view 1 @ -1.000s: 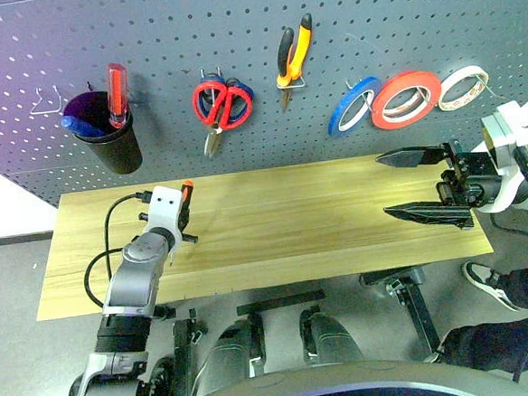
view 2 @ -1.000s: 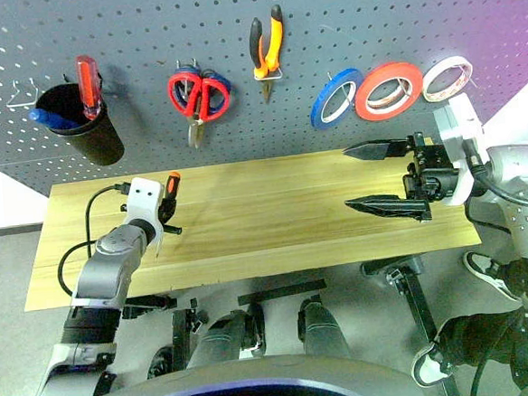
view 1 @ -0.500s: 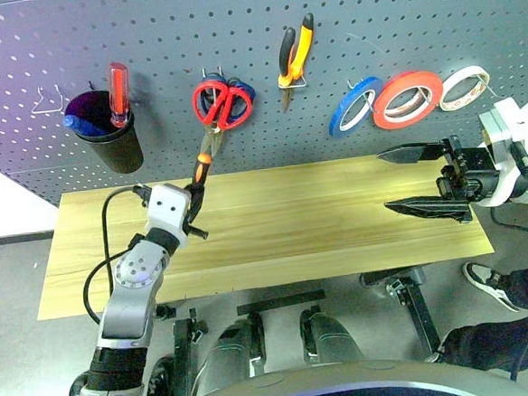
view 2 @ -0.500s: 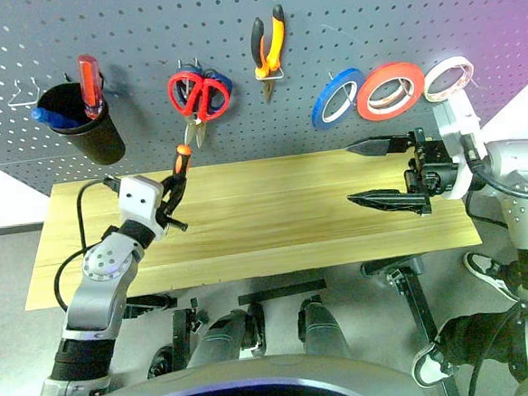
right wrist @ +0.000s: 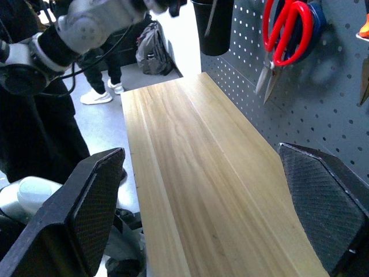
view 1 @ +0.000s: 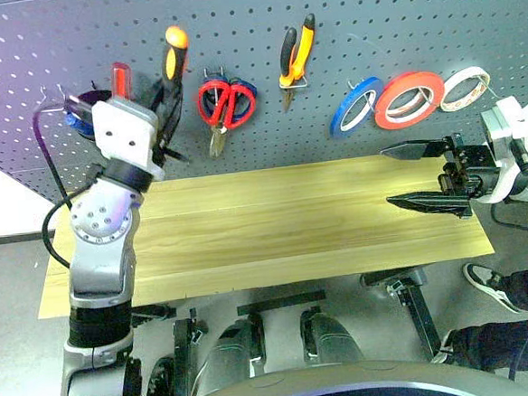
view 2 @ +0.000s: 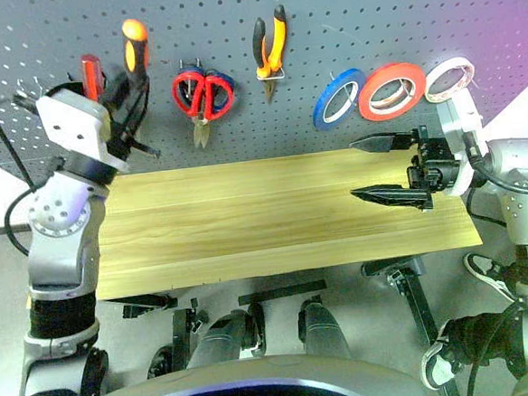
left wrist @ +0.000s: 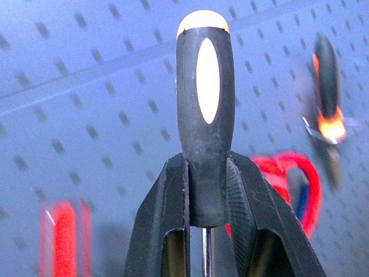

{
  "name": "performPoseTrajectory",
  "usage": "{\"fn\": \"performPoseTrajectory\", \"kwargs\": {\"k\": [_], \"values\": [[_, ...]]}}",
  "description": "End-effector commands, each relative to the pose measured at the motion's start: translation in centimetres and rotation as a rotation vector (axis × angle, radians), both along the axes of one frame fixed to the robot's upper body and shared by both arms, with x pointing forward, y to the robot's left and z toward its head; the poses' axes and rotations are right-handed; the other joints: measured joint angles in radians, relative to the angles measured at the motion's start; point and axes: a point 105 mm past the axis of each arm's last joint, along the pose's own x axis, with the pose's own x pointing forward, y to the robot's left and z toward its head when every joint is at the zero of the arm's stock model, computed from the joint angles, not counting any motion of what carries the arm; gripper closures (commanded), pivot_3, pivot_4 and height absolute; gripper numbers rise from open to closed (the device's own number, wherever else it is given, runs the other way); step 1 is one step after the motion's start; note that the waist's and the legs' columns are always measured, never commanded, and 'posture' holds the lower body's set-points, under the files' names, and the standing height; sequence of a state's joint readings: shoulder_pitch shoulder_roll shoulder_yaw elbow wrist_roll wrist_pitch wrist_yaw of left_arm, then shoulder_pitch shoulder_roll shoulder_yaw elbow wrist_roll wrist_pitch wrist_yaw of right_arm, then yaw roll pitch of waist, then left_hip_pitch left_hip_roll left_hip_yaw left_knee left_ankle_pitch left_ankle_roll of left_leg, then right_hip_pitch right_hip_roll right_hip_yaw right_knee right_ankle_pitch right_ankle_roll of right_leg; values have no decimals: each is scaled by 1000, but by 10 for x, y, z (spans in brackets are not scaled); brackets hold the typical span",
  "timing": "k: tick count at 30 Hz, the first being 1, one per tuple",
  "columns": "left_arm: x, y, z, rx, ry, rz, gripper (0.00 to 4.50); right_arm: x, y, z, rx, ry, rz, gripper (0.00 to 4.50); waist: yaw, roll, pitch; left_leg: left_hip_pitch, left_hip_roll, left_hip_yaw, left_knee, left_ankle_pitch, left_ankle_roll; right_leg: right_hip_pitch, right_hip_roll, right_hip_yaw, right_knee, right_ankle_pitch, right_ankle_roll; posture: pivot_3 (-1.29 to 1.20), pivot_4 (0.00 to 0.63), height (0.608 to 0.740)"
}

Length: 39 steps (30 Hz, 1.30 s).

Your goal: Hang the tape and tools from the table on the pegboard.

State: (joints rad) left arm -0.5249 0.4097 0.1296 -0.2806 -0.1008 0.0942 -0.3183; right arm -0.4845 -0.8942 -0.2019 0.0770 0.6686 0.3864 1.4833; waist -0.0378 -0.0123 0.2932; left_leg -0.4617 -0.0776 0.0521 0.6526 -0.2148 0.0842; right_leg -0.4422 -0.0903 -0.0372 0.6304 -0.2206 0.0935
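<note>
My left gripper (view 1: pixel 162 95) is shut on the slim screwdriver (view 1: pixel 173 52), gripping the lower end of its black and orange-yellow handle (left wrist: pixel 206 109). It holds the tool handle-up, close in front of the dark grey pegboard (view 1: pixel 369 18), left of the red-handled scissors (view 1: pixel 224 105). The scissors, the orange-and-black pliers (view 1: pixel 295 53) and the orange-red tape (view 1: pixel 408 99) hang on hooks. My right gripper (view 1: pixel 387 176) is open and points left over the right end of the light wood table (view 1: pixel 275 224), with nothing between its fingers.
A thick red-handled screwdriver (view 1: pixel 121 77) stands just left of the held tool, in a black cup (right wrist: pixel 213 23) on the board. A blue roll (view 1: pixel 353 107) and a beige-white roll (view 1: pixel 463 87) flank the orange-red tape. A person's shoe (view 1: pixel 487 282) is beside the table's right end.
My left gripper has risen from just above the tabletop to the pegboard with the screwdriver, swinging its handle upward. The right gripper has stayed where it was.
</note>
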Motion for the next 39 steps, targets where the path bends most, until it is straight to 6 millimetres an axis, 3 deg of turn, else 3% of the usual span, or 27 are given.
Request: {"fn": "performPoseTrajectory", "kwargs": {"k": [1, 8, 18, 23, 34, 39], "values": [[-7, 5, 38, -37, -112, -1, 3988, -1, 0, 8, -5, -42, 23, 0, 2, 0, 0, 0, 0, 0, 0, 0, 0, 0, 0, 0, 0, 0, 0, -122, 208, 739], [-12, 9, 79, -56, -210, 19, 3988, -2, -6, 8, 7, -26, 25, 0, 3, 0, -1, 0, 0, 0, 2, 4, -6, 1, 1, -1, 1, 0, 1, -124, 192, 739], [-14, 28, 95, -51, -247, 90, 3988, 0, -9, 7, -2, -29, 9, 0, 0, -1, -5, 0, 0, 0, 8, 4, -6, 3, 1, -2, 2, 2, 3, -124, 177, 739], [-11, 41, 88, -70, -231, 130, 3988, 1, -9, 8, -6, -34, 9, 0, 2, -1, -9, 0, 0, 0, 9, 4, -6, 4, 1, -2, 2, 3, 4, -124, 177, 739], [6, 63, 46, -69, -153, 209, 3988, -2, -10, 9, -19, -19, 23, 0, 0, 0, -16, 0, 0, 0, 10, 4, -6, 4, 1, -1, 2, 4, 3, -131, 191, 739], [12, 72, 29, -84, -115, 236, 3988, -4, -13, 23, 49, -27, 21, 0, -1, 0, -16, 0, 0, 0, 10, 4, -6, 3, 1, -1, 2, 4, 3, -137, 199, 739]]}}
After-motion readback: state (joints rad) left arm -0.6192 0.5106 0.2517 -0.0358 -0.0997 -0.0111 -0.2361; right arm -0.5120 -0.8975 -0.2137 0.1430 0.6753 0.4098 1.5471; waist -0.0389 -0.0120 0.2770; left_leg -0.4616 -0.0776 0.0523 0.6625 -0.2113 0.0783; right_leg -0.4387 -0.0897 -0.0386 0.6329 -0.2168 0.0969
